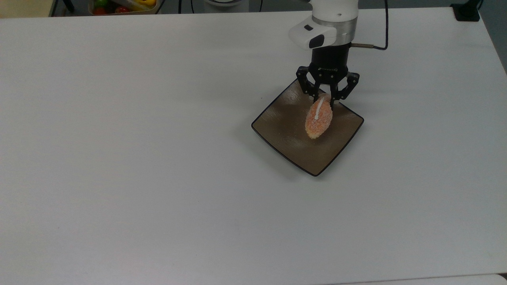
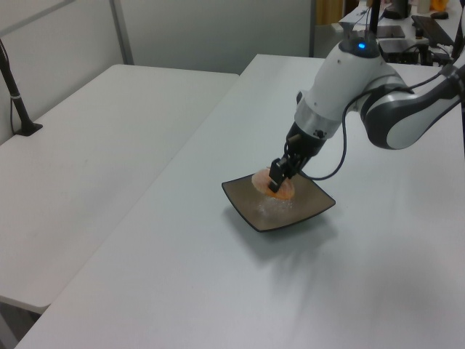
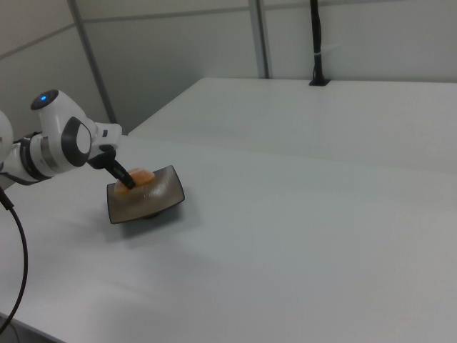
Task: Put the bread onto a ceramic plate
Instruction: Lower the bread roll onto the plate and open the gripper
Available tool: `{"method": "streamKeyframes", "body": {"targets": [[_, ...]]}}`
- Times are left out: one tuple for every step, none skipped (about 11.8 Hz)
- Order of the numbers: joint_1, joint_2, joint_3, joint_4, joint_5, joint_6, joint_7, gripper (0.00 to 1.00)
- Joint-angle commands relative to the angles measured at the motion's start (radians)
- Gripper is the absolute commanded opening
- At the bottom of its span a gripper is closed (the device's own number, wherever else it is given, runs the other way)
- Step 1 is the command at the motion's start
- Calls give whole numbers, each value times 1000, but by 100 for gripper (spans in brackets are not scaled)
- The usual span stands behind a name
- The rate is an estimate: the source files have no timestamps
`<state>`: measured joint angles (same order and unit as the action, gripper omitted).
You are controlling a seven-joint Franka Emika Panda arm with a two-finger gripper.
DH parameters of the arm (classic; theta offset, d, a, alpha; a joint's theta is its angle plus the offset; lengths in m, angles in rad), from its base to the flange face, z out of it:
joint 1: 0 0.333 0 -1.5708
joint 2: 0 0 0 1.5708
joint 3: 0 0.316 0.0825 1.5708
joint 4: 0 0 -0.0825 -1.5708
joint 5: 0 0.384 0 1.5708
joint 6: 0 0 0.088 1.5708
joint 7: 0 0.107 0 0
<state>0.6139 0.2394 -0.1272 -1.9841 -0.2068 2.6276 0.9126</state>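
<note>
Gripping the small oval orange-tan sugared bread (image 1: 318, 120) by one end, black two-finger gripper (image 1: 325, 99) clamped tight, over the square glossy brown ceramic plate (image 1: 293, 146) near its centre. Best lowered gently, then released once resting flat.

1. Top view: overhead, looking steeply down on the flat white worktop (image 1: 158, 158).
2. Left view: raised, oblique, along the worktop (image 2: 182, 291).
3. Right view: lower, farther off, oblique.
4. All share the square glossy brown ceramic plate (image 1: 285, 126) (image 2: 305, 211) (image 3: 161, 196).
</note>
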Motion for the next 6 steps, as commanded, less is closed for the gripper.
{"method": "streamKeyframes", "body": {"targets": [[-17,47,17,5,-11,-18,-15,58],[-16,57,17,11,-11,-17,-15,87],[-16,58,18,11,-11,-18,-15,100],[-14,57,18,11,-11,-18,-15,100],[-14,57,18,13,-11,-18,-15,100],[-14,57,18,13,-11,-18,-17,100]]}}
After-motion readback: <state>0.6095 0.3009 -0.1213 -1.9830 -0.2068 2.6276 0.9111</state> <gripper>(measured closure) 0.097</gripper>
